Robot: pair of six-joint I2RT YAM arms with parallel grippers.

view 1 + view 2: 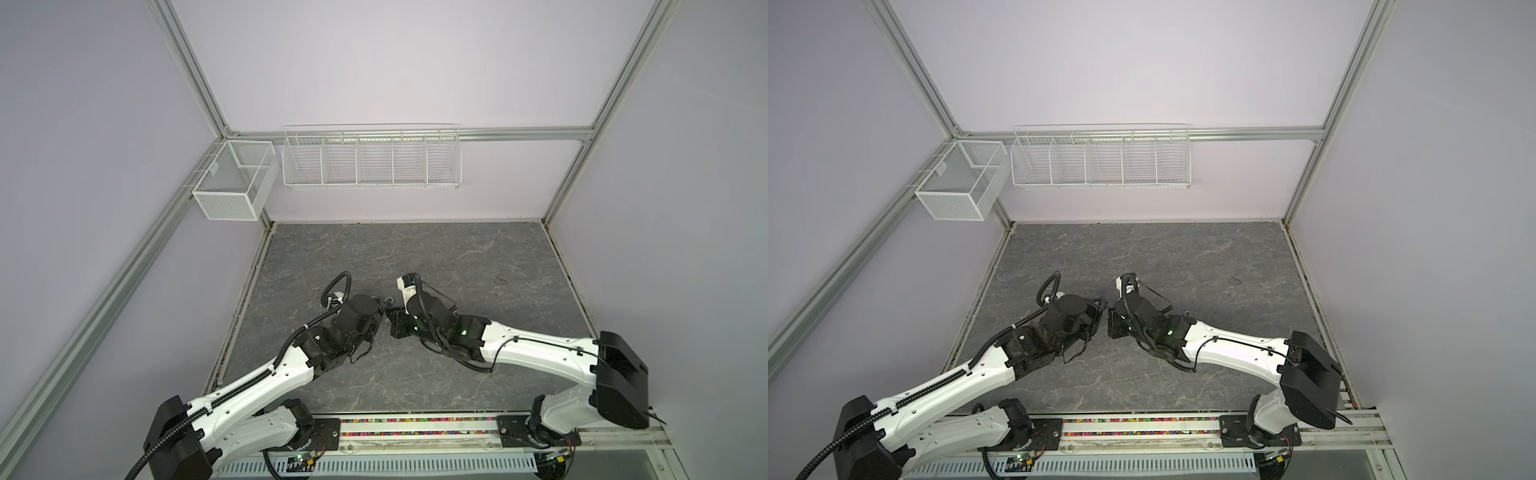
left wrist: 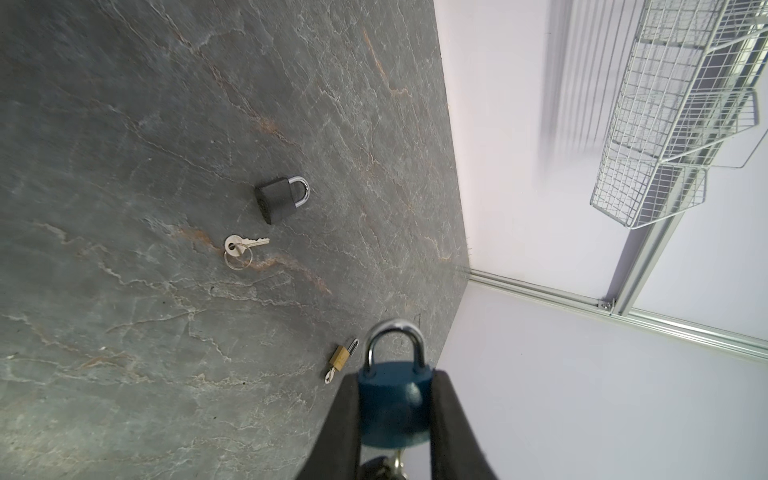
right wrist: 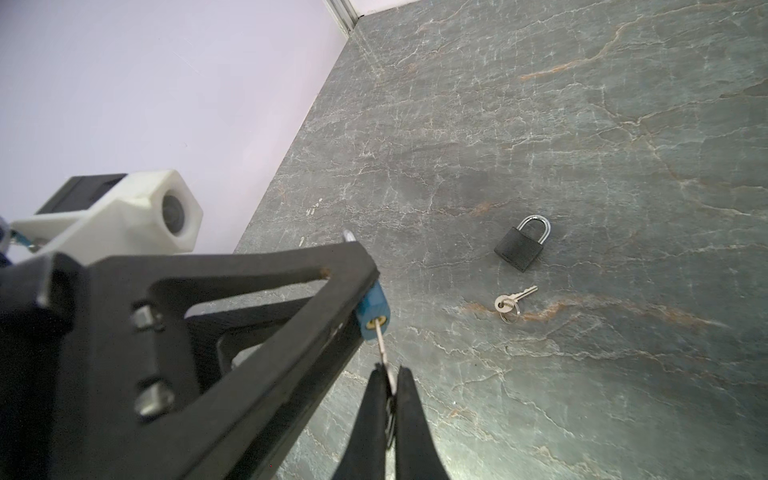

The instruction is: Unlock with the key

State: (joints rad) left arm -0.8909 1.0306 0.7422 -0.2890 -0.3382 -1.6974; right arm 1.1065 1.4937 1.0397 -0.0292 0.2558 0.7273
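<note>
My left gripper [image 2: 397,376] is shut on a blue padlock [image 2: 392,409] with a silver shackle, its two black fingers pressing the body's sides. In the right wrist view the padlock [image 3: 372,311] pokes out past the left gripper's finger [image 3: 291,291], keyhole end facing me. A thin silver key [image 3: 380,338] sticks into that keyhole. My right gripper [image 3: 390,374] is shut on the key's head. In both top views the two grippers meet tip to tip at mid-table, left gripper [image 1: 376,322] [image 1: 1098,311], right gripper [image 1: 390,318] [image 1: 1111,309].
On the dark stone table [image 2: 166,124] lie a black padlock [image 2: 280,199] [image 3: 521,245], a silver key on a ring [image 2: 243,247] [image 3: 513,301] and a small brass padlock [image 2: 343,357] with a key in it. A wire shelf [image 1: 372,160] and a mesh box [image 1: 235,178] hang on the walls.
</note>
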